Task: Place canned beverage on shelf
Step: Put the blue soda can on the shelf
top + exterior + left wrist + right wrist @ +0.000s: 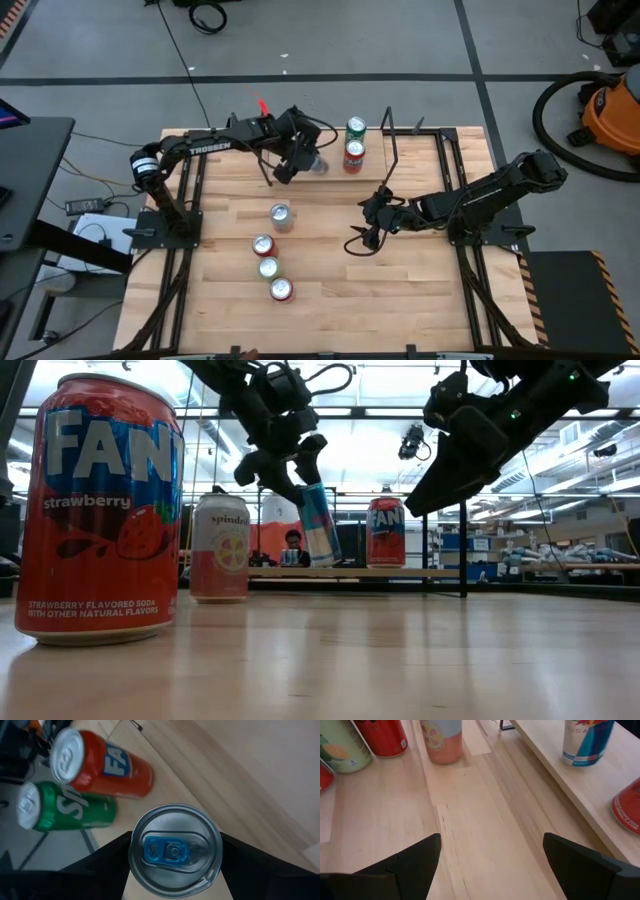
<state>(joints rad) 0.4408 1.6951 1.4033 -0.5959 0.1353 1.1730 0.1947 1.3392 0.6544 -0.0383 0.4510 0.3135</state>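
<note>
A slim blue-and-silver can (320,525) is in my left gripper (285,460), over the left part of the low wooden shelf (420,150) at the table's far side. The can is tilted, its lower end at the plank (555,750). A red can (353,155) and a green can (356,127) stand on the shelf to its right. My right gripper (365,232) is open and empty over the middle of the table, right of centre. My left gripper pinches the slim can's upper part (309,493) between its two fingers, one on each side of the wall just below the top rim (175,810). The fingers slant down from above. The can leans, its lower end (582,760) at the shelf plank; whether it rests there, I cannot tell.
Several cans stand in a row on the tabletop: a pink one (281,215), a red one (263,245), another (268,268), and a red Fanta can (281,290) nearest the front. Thin black uprights (390,130) stand on the shelf. Bare wood lies on the table's right half.
</note>
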